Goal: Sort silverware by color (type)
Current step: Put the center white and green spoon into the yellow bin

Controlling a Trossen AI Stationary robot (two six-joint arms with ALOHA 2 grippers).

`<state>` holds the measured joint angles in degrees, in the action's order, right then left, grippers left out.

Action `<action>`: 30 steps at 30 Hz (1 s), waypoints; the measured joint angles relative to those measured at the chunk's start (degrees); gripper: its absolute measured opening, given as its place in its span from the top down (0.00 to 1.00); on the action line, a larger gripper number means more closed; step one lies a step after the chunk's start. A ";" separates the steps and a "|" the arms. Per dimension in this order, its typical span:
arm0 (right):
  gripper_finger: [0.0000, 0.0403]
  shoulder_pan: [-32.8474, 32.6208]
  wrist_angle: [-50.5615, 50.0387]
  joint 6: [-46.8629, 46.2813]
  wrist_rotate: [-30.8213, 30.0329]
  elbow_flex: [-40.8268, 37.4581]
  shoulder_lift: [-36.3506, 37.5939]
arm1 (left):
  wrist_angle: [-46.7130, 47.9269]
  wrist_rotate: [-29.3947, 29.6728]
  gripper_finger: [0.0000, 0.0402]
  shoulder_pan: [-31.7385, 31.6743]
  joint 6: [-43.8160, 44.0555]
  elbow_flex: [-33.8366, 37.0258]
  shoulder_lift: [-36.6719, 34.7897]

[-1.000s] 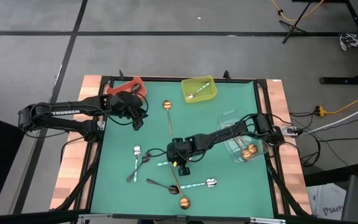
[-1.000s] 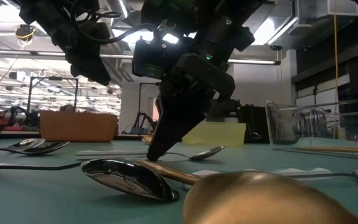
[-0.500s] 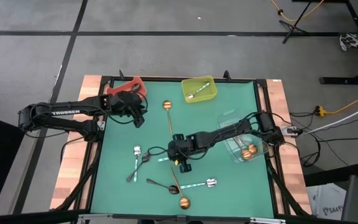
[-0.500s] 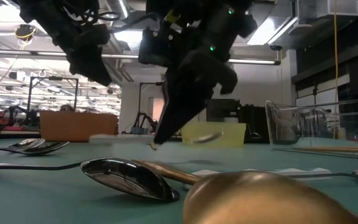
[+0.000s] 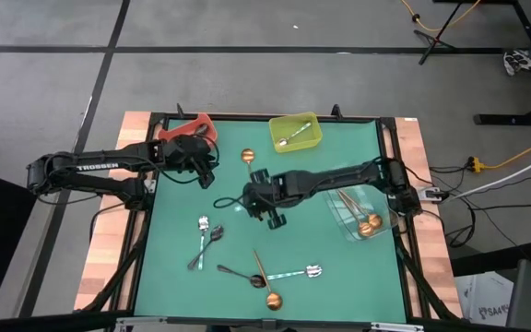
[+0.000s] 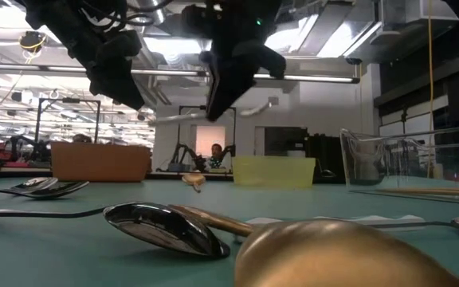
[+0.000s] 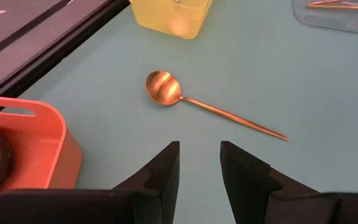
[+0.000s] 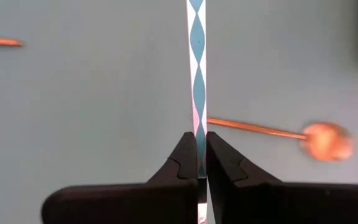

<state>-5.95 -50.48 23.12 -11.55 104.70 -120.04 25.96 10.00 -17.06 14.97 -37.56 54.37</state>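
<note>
Up off the mat and toward the far side goes the right gripper (image 5: 247, 202) since a second ago, when it was pressed down among the spoons in the near middle; it now hangs above the green table (image 5: 339, 277) at its centre, with its jaws clamped together on the twisted handle of a silver spoon (image 8: 197, 74), which rides in the air with it. In the low view that spoon (image 6: 213, 112) sticks out level to both sides of the gripper.

Over at the far left, the left gripper (image 5: 208, 175) waits just beside the red bin (image 5: 187, 126), jaws apart and empty. A copper spoon (image 5: 249, 163) lies between the two grippers, bowl toward the yellow-green bin (image 5: 295, 133), which holds one silver spoon (image 5: 290, 139).

Near the front edge lie another copper spoon (image 5: 265, 282), a black spoon (image 5: 238, 274) and a silver one (image 5: 295, 273); more silver and dark spoons (image 5: 206, 242) lie left of them. At the right, the clear bin (image 5: 356, 214) holds copper spoons (image 5: 367, 224).
</note>
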 joint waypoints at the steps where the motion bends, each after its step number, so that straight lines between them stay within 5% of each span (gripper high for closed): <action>1: 0.99 0.35 -1.13 1.34 -1.18 0.97 0.02 | 0.00 0.00 0.73 0.00 0.00 0.00 0.00; 15: 0.99 7.78 -16.05 5.76 -2.43 15.50 0.02 | 0.02 0.00 0.73 0.00 -0.03 0.00 0.00; 30: 1.00 16.12 -25.08 -1.85 -2.41 18.36 0.02 | 0.04 0.00 0.73 0.00 0.00 0.00 0.00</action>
<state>10.17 -75.56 21.27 -13.96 123.07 -120.03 26.00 10.00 -17.06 14.96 -37.56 54.37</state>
